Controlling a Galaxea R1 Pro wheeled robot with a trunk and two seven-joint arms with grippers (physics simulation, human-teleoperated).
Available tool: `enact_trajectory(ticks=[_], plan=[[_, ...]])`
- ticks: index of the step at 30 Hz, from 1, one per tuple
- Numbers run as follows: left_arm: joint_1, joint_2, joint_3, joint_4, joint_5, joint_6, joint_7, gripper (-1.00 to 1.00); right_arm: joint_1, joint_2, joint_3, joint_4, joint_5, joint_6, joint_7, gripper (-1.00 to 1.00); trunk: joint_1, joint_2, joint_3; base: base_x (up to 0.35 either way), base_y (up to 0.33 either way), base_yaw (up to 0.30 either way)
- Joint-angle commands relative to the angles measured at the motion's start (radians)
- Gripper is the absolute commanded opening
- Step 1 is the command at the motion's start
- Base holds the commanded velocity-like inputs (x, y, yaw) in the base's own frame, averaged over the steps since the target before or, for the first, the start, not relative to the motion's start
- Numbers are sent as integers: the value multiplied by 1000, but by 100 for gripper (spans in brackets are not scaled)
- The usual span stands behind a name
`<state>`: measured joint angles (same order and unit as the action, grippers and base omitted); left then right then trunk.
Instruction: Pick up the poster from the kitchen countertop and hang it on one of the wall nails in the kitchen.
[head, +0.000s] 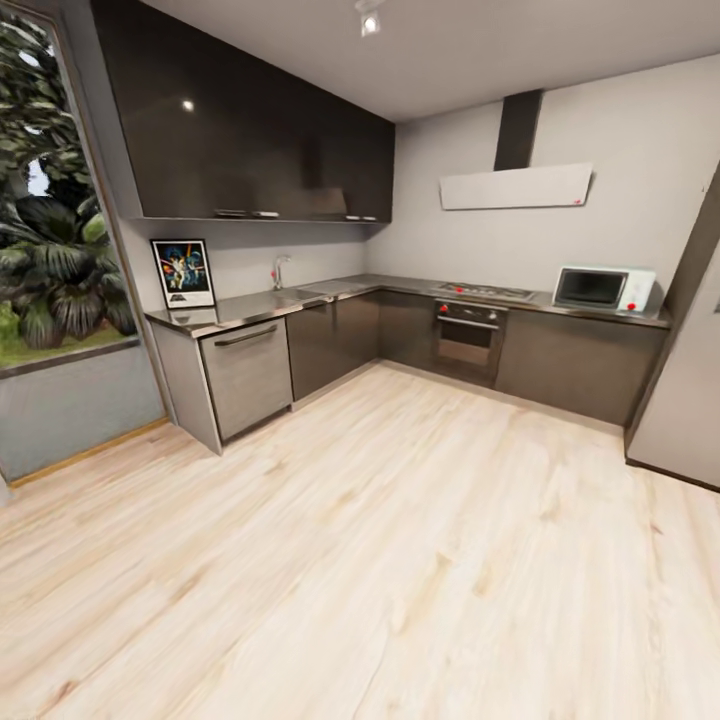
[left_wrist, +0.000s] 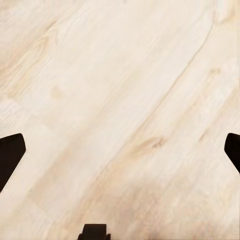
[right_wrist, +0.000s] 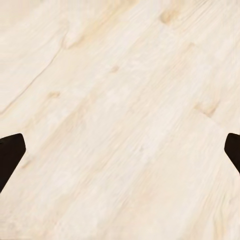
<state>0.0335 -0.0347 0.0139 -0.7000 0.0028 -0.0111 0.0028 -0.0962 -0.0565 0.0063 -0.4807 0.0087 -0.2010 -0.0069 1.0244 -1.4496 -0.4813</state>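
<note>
Poster (head: 183, 272) upright on glossy countertop (head: 262, 304); both claws (left_wrist: 120, 150) (right_wrist: 120, 150) wide over pale wood floor (head: 380, 560).

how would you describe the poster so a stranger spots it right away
Find the big window on the left, then the near end of the kitchen countertop beside it. The poster stands upright there against the wall: black frame, white border, dark blue artwork.

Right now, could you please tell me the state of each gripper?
Left gripper: open, holding nothing, above the wooden floor.
Right gripper: open, holding nothing, above the same floor.
</note>
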Motion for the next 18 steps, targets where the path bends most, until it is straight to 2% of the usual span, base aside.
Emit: enact_trajectory(ticks=[1, 18], plan=[[0, -1, 1, -1, 0, -1, 0, 100, 0, 0, 1, 1, 1, -3, -1, 100, 1, 0, -1, 339, 0, 293], [0, -1, 1, -1, 0, -1, 0, 100, 0, 0, 1, 2, 2, -3, -1, 100, 1, 0, -8, 339, 0, 293]])
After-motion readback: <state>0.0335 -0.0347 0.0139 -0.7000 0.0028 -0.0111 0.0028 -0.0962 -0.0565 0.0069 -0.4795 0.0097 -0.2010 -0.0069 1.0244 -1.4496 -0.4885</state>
